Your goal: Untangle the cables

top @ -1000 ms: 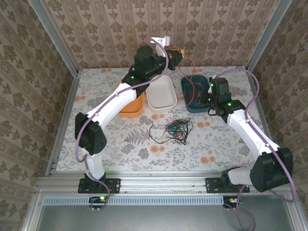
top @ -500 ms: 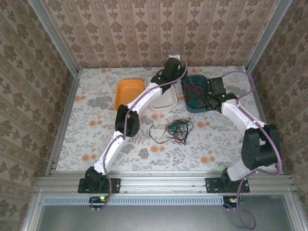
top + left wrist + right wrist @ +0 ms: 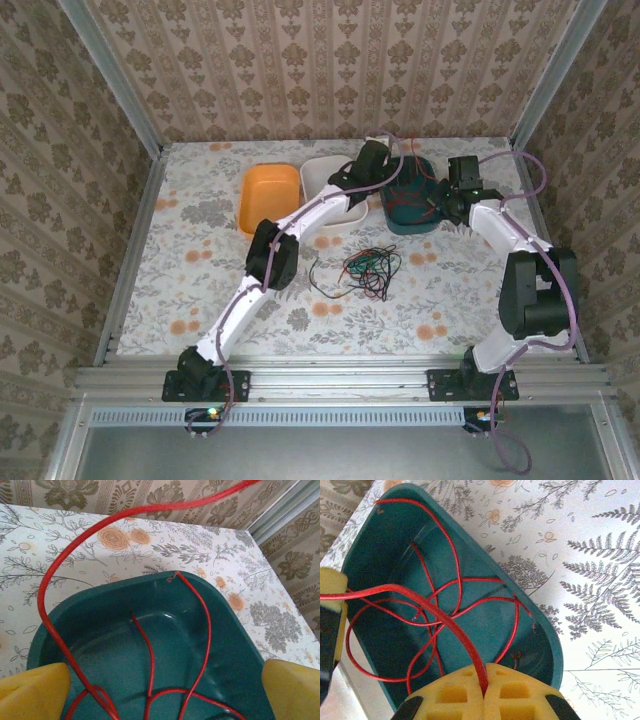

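Floral table (image 3: 200, 260) holds three bins (image 3: 270, 195) and one cable tangle (image 3: 368, 268) nearer. Right fingers (image 3: 455, 697) pinch together on one red cable (image 3: 445, 617) in the far-right teal bin (image 3: 370, 560); left fingers (image 3: 30, 690) hang spread wide above it.

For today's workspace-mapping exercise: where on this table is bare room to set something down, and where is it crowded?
Free: the table left of the orange bin, and the near strip between the cable tangle and the front rail. Crowded: the teal bin, where left pincer, right pincer and red cable gather.
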`<state>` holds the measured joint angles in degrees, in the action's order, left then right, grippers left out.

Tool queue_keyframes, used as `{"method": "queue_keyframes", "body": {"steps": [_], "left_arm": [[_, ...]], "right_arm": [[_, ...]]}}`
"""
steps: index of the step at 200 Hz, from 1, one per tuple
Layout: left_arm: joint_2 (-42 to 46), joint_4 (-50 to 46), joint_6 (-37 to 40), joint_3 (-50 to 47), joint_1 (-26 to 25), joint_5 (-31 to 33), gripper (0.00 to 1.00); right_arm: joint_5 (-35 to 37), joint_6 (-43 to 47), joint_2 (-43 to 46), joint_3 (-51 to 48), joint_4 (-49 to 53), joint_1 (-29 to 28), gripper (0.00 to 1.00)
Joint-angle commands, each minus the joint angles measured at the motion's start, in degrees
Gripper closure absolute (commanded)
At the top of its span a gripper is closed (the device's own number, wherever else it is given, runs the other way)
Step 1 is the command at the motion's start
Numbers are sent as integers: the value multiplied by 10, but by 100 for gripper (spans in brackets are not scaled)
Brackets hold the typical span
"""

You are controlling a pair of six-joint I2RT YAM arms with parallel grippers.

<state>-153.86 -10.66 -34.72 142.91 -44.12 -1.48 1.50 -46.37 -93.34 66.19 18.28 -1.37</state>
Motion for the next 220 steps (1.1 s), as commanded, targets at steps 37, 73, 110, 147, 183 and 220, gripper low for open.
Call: {"method": "queue_keyframes", "body": {"steps": [37,73,110,147,183,220], "left_arm": [[229,73,-12,-248,16,39,0],[339,123,-17,-395,30,57,0],[428,120,-10,-528,35,95,0],[484,127,-40,-636,32,112,0],[511,116,-46,-686,23,131,0],[533,115,-53,-714,21,145,0]], "right_arm": [[35,10,25,17,67,11,100],[12,34,30,19,79,11,100],[-34,38,46,18,140,11,100],[-100,21,52,17,197,11,100],[-151,-1,28,48,228,12,100],[-147,-35,-23,94,191,12,100]]}}
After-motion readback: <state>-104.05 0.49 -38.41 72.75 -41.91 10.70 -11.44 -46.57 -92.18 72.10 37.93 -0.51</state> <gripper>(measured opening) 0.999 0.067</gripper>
